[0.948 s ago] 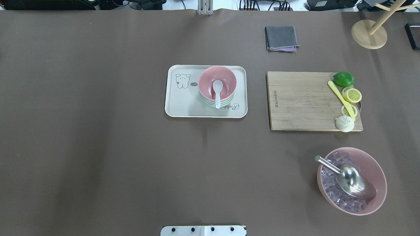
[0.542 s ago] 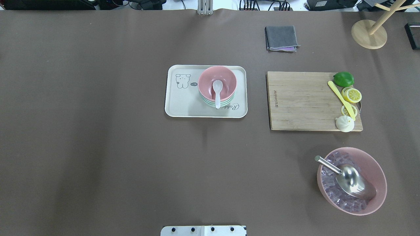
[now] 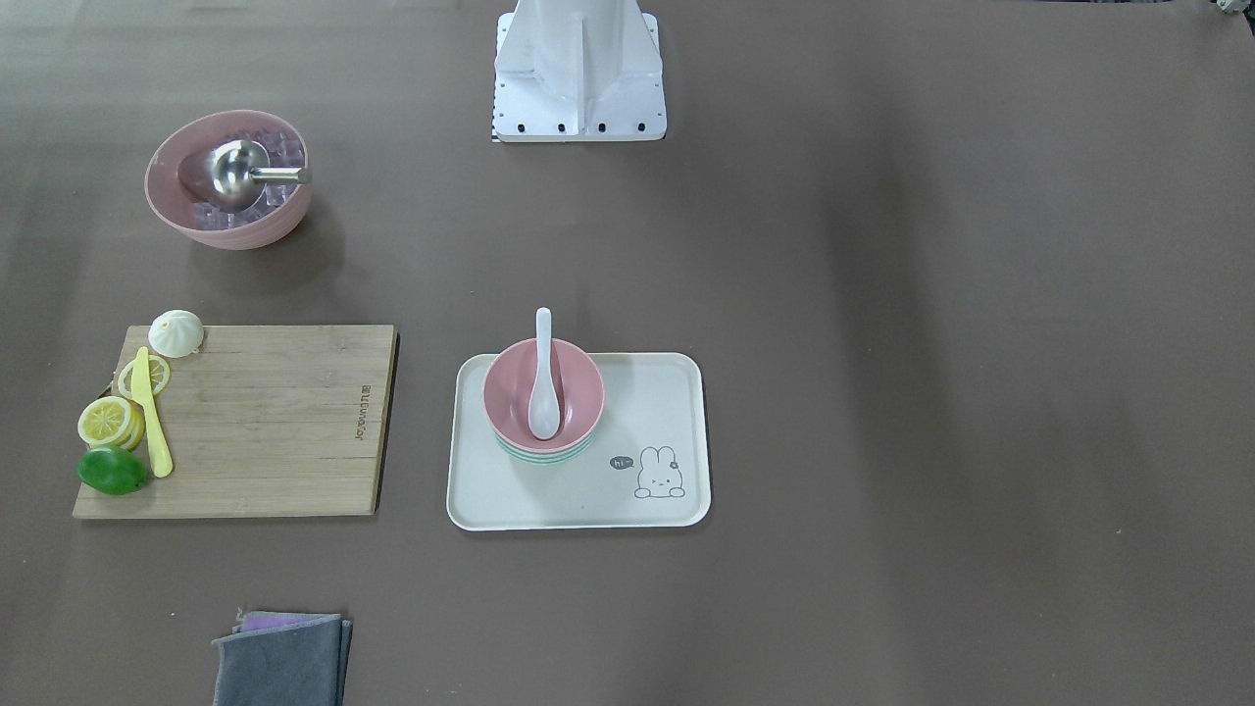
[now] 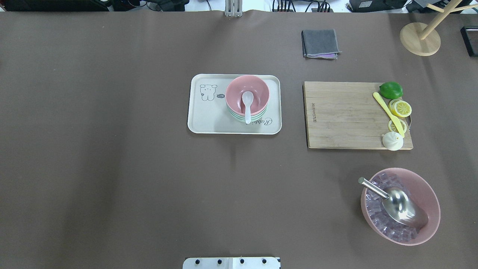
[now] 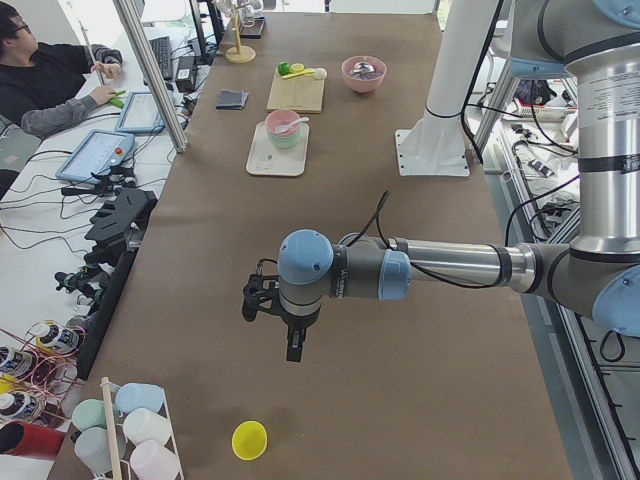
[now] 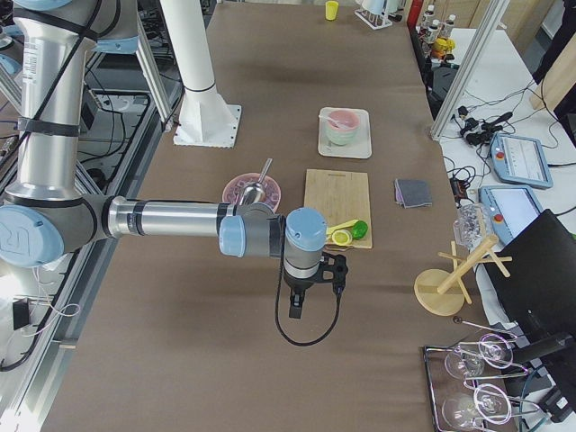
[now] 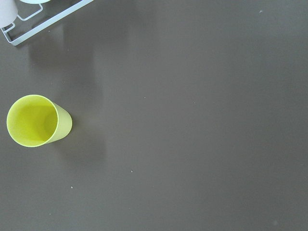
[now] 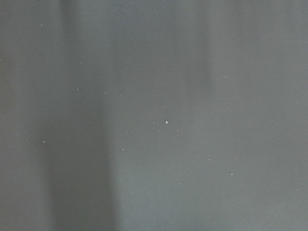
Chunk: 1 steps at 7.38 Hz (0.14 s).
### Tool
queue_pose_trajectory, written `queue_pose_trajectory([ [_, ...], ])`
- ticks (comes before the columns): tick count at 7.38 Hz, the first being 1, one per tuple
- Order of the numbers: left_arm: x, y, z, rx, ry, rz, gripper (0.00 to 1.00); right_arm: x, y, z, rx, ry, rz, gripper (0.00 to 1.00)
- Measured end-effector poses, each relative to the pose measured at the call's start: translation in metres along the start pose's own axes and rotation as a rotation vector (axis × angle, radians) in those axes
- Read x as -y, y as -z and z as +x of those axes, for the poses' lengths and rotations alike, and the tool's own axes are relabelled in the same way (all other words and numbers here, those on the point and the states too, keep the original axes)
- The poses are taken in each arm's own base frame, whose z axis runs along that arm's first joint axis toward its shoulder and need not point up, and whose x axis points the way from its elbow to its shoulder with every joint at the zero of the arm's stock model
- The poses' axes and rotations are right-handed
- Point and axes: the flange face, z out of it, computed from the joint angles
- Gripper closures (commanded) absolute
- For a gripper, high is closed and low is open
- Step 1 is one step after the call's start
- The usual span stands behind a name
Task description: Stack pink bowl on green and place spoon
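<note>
The pink bowl (image 4: 258, 93) sits nested on the green bowl (image 4: 239, 118), whose rim shows beneath it, on the cream rabbit tray (image 4: 209, 119). The white spoon (image 4: 247, 102) lies in the pink bowl with its handle over the rim toward the robot. The stack also shows in the front-facing view (image 3: 578, 392). Neither gripper is near it. My left gripper (image 5: 295, 350) hangs over bare table at the robot's left end. My right gripper (image 6: 294, 310) hangs over bare table at the right end. I cannot tell whether either is open or shut.
A wooden cutting board (image 4: 343, 116) holds a lime, lemon slices, a yellow knife and a white bun. A large pink bowl (image 4: 429, 194) holds ice cubes and a metal scoop. A grey cloth (image 4: 320, 43) and a wooden stand (image 4: 420, 39) lie far back. A yellow cup (image 7: 36, 120) stands below the left wrist.
</note>
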Motion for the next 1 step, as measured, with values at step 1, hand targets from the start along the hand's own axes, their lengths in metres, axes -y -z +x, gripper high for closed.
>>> queue_pose_trajectory([
  [1, 0.0, 0.0, 0.0, 0.0, 0.0, 0.0, 0.02, 0.0, 0.0, 0.0, 0.0, 0.0, 0.0, 0.0],
])
